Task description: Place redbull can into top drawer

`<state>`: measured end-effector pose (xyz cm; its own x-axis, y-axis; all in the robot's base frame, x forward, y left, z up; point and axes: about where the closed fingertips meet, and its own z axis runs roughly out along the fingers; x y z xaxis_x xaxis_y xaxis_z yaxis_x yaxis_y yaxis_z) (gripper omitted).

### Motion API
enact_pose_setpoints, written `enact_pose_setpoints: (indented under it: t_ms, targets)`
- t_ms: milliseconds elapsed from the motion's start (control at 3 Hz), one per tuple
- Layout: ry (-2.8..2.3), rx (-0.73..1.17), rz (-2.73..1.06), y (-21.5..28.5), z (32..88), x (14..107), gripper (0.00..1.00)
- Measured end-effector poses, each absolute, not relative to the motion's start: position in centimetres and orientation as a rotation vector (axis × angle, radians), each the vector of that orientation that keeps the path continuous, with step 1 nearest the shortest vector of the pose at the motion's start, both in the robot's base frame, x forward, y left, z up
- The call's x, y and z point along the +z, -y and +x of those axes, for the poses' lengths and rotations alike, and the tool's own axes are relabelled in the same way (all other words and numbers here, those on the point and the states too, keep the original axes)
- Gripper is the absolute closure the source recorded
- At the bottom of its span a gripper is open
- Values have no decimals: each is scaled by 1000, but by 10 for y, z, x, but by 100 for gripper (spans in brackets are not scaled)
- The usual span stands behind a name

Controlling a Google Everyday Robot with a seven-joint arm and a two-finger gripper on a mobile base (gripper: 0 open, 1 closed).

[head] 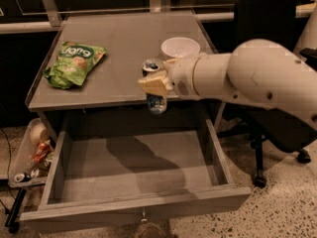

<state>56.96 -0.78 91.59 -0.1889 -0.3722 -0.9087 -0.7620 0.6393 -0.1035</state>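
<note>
My gripper is shut on the redbull can, a slim silver-and-blue can with a silver top, held upright in the air. The can hangs at the front edge of the grey tabletop, over the back part of the top drawer. The drawer is pulled fully open, with a flat bare grey bottom and a small knob on its front panel. My white arm reaches in from the right.
A green snack bag lies on the tabletop's left side. A white bowl stands on the tabletop behind my gripper. A tray of litter sits low on the left. A black office chair stands on the right.
</note>
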Motion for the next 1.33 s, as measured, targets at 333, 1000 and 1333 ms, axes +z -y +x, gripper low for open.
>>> enact_pose_setpoints:
  t_ms: [333,1000,1333]
  targets:
    - [-1877,448,-831,20,532,877,100]
    - [-1931,474,-773,26,507,832,100]
    - [-1935,457,-721,24,512,815,100]
